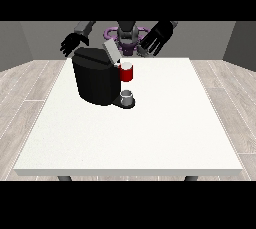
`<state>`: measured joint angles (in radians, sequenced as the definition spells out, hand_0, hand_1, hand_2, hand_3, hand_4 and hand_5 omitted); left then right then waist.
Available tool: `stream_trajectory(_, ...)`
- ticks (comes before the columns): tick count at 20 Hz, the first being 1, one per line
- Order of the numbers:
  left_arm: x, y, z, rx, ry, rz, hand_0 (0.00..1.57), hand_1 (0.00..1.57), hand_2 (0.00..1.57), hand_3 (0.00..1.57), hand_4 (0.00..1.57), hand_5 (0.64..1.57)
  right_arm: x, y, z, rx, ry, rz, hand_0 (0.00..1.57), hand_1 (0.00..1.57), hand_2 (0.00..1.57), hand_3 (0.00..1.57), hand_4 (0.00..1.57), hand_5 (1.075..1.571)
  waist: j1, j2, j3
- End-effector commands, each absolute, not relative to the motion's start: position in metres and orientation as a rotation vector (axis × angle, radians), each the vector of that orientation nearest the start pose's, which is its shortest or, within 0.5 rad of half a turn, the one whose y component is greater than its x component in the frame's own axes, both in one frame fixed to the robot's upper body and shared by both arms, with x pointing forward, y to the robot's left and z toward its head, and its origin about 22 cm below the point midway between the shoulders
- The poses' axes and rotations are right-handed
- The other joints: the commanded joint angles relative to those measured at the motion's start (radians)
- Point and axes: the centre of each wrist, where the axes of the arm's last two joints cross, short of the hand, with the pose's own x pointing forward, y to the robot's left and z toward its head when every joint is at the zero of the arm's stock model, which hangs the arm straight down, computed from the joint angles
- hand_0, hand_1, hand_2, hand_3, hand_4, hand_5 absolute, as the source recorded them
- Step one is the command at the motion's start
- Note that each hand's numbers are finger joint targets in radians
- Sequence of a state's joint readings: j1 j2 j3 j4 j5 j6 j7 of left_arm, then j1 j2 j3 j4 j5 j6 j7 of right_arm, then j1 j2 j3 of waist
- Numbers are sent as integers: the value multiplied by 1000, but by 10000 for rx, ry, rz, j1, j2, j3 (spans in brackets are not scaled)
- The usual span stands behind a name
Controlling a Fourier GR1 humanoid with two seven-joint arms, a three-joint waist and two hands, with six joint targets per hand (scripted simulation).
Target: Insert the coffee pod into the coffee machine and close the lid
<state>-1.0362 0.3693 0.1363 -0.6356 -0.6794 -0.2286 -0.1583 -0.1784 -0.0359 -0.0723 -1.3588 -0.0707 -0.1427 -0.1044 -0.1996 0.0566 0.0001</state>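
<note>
White table (150,138) is stretching out nearest the camera, carrying the black coffee machine (95,80) with its lid (111,51) tilting up. I am holding both hands raised behind it, fingers spread, gripping nothing: one at the view's left (71,44), one at the right (156,38). A grey thing (128,95) is sitting at the machine's base under a red thing at the machine (127,73).

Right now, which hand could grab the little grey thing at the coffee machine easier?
Probably its own left, the hand at the view's right. The grey thing sits at the coffee machine's view-right side, nearer that hand. The other hand hangs behind the machine's black body, which blocks its way.
</note>
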Motion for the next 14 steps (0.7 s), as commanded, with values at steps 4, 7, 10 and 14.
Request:
stream_trajectory(4,434,245,76,1432,-15960,-5292,0,0,0,0,261,1571,265,-253,-21,-1552,-15742,-915,0,0,0,0,357,1571,1020,-1499,-24)
stream_trajectory(7,417,246,38,903,-15591,-4680,0,0,0,0,0,1571,269,-253,-5,-1072,-15725,-460,0,0,0,0,349,1571,1347,-2177,-16)
stream_trajectory(10,398,251,7,597,-15653,-4037,0,0,0,0,0,1571,276,-266,15,-692,-16067,-73,0,0,0,0,257,1571,1600,-2362,-11)
stream_trajectory(14,394,270,7,-278,-15392,-3180,0,0,0,0,227,1571,287,-264,40,-826,-16339,410,0,0,0,0,43,1571,2099,-2811,-7)
